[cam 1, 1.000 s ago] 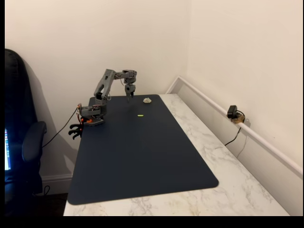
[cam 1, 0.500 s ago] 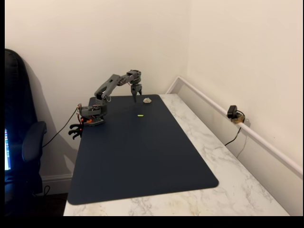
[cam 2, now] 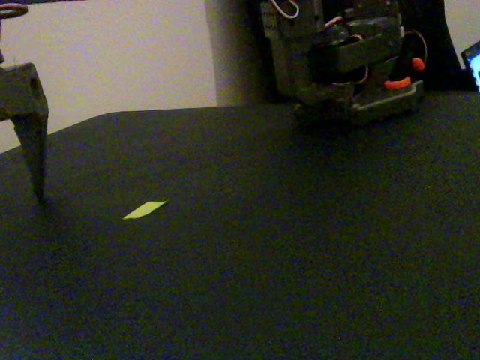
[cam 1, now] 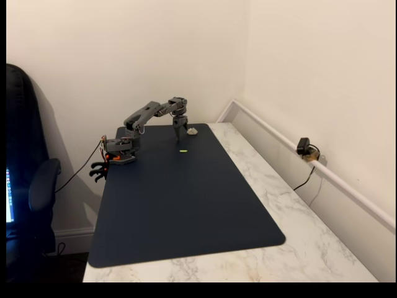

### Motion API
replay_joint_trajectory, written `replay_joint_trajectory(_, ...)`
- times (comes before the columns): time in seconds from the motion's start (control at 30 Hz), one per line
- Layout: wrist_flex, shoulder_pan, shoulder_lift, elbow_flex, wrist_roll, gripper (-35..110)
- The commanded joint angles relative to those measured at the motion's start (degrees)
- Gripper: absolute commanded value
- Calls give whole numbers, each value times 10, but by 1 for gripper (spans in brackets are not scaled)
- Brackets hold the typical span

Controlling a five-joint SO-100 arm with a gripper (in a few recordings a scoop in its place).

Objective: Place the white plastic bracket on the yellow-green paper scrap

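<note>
Your claw (cam 1: 180, 135) hung point-down over the far end of the dark mat (cam 1: 186, 205), just beside the white plastic bracket (cam 1: 192, 131) and on its left in a fixed view. The bracket lay on the mat near its far right corner, close to where the marble desk (cam 1: 291, 217) begins. I could not tell whether the tip was touching the bracket or just short of it. In a fixed view one finger (cam 2: 31, 142) came down nearly to the mat, with its tip apparently at the surface. The other finger sat past the frame edge, so I cannot tell how wide the claw stood, and nothing looked held.

The yellow-green paper scrap (cam 1: 183, 151) lay flat on the mat nearer the camera than the bracket, apart from both it and the claw.

The main risk, as I judge it, was the bracket itself. It is small and lumpy, so a closing finger could nudge it sideways or flick it toward the mat's edge instead of gripping it. A tip pressed against the mat could also drag. Later, the scrap looked light enough to shift if the claw or the bracket brushed it on the way down.

No containers were in the scene, so nothing needed checking there.
</note>
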State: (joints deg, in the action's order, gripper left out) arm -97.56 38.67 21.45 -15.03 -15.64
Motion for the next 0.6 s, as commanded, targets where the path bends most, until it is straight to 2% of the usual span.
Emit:
replay_joint_trajectory(0.0, -25, -4, 17, 27, -9, 49)
replay_joint_trajectory(0.07, -27, -6, 21, 23, -11, 36)
replay_joint_trajectory(0.27, -27, -14, 42, -5, -18, 24)
replay_joint_trajectory(0.37, -27, -29, 64, -23, -15, 37)
replay_joint_trajectory(0.57, -27, -27, 55, 40, -14, 46)
